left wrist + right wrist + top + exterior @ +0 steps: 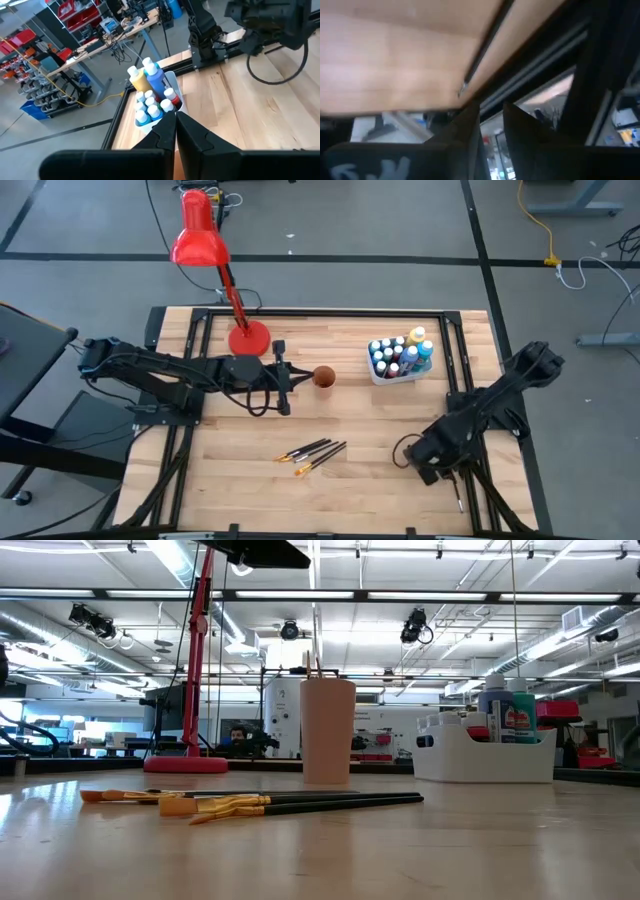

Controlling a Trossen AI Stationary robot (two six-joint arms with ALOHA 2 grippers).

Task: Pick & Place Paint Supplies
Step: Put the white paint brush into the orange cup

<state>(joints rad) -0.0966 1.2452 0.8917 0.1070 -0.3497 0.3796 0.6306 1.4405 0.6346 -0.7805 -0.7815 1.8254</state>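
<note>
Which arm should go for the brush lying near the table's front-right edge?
Right, probably. Its hand hovers just beside that brush; the left hand sits by the cup, much farther off.

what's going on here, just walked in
A two-armed robot is sorting paint supplies. The left gripper, shut, sits beside the small orange cup. The right gripper is low at the table's near right edge over a lone thin dark paintbrush, not visibly gripping it. Several orange-tipped paintbrushes lie mid-table, and the small paint bottles stand in the white plastic tub.

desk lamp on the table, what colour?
Red: shade, arm and round base. The lamp shows best in the high view.
</note>
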